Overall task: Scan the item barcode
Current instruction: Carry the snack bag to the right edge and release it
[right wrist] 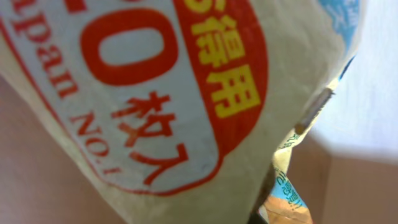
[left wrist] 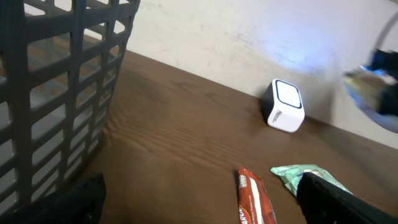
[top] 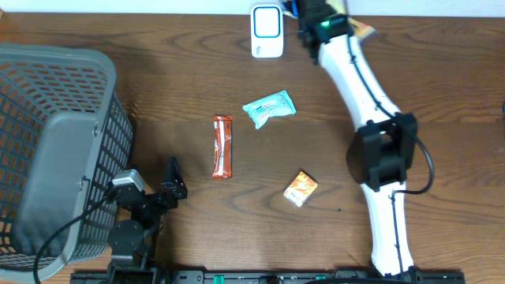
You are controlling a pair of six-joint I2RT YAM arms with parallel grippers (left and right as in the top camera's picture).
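The white barcode scanner (top: 267, 31) stands at the table's far edge; the left wrist view shows the scanner (left wrist: 284, 106) against the wall. My right gripper (top: 316, 17) reaches just right of it, shut on a beige packet (top: 361, 30) that sticks out past the arm. In the right wrist view that packet (right wrist: 155, 93), with its red print, fills the frame and hides the fingers. My left gripper (top: 162, 188) rests open near the front left, nothing between its fingers (left wrist: 336, 199).
A grey basket (top: 55, 150) stands at the left, close to my left arm. On the table lie a red bar (top: 223, 147), a teal packet (top: 269, 108) and a small orange box (top: 301, 188).
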